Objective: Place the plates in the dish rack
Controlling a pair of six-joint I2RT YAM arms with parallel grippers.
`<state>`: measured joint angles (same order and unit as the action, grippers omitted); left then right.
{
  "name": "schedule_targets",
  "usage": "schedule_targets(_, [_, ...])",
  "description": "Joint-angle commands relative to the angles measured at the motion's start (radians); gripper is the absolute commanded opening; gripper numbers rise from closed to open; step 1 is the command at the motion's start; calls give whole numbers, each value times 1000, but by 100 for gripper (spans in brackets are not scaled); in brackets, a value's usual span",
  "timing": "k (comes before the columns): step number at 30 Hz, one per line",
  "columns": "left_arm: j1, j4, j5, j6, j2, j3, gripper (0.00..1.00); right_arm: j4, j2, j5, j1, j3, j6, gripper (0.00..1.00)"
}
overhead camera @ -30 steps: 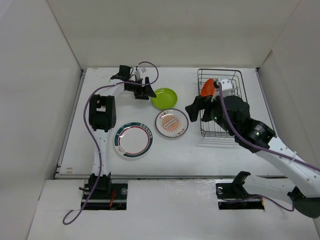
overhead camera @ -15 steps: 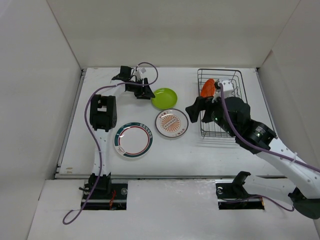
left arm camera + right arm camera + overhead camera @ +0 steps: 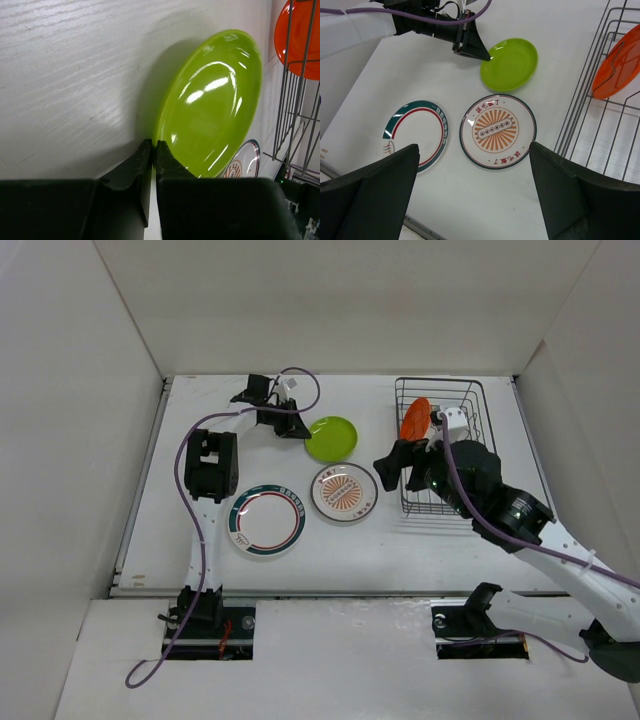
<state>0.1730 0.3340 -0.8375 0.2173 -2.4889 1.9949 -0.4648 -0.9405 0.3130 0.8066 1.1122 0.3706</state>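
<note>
The white plate with the dark green rim (image 3: pixel 266 521) lies flat on the table (image 3: pixel 170 540) at the left and has not moved.

Beside it, the left gripper (image 3: pixel 154 146) has crept a little to the right over the last second. Its fingers are pressed almost together, tips against the near rim of the lime green plate (image 3: pixel 331 438). That plate has been nudged slightly rightward, so it looks pushed rather than lifted. The wrist view shows only a sliver between the fingers, and the rim appears to be caught there.

The plate with the orange-brown pattern (image 3: pixel 344 491) has been nudged slightly to the front.

The right gripper (image 3: pixel 474 150), spread wide and empty, has barely moved and hangs at the edge of the dish rack (image 3: pixel 450 380), beside the patterned plate. The lime green plate looks to be next.

The orange plate (image 3: pixel 413 418) stands on edge in the rack, so one of the four is loaded.

From above, the right arm hides the rack's near end. The right wrist view cuts off most of the rack.
</note>
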Motion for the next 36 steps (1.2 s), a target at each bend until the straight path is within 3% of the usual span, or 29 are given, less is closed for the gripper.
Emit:
schedule_targets(1, [8, 40, 92, -21, -47, 16, 0, 18, 13, -9, 11, 1, 10, 95])
schedule_targets(12, [-144, -70, -58, 67, 189, -7, 0, 115, -15, -44, 11, -54, -21, 95])
schedule_targets(17, [-191, -61, -172, -86, 379, -94, 0, 218, -40, -77, 11, -75, -64, 95])
schedule_targets(21, [-191, -47, -164, -206, 614, -257, 0, 294, -105, -77, 11, -34, -110, 95])
schedule_targets(27, [-141, 9, -112, -298, 820, -444, 0, 442, -228, -173, -10, 43, -150, 95])
schedule_targets(33, [-95, 118, -187, -320, 907, -455, 0, 534, -316, -325, -78, 89, -131, 95])
schedule_targets(36, [-73, 138, -225, -335, 959, -455, 0, 557, -340, -313, -78, 89, -130, 95])
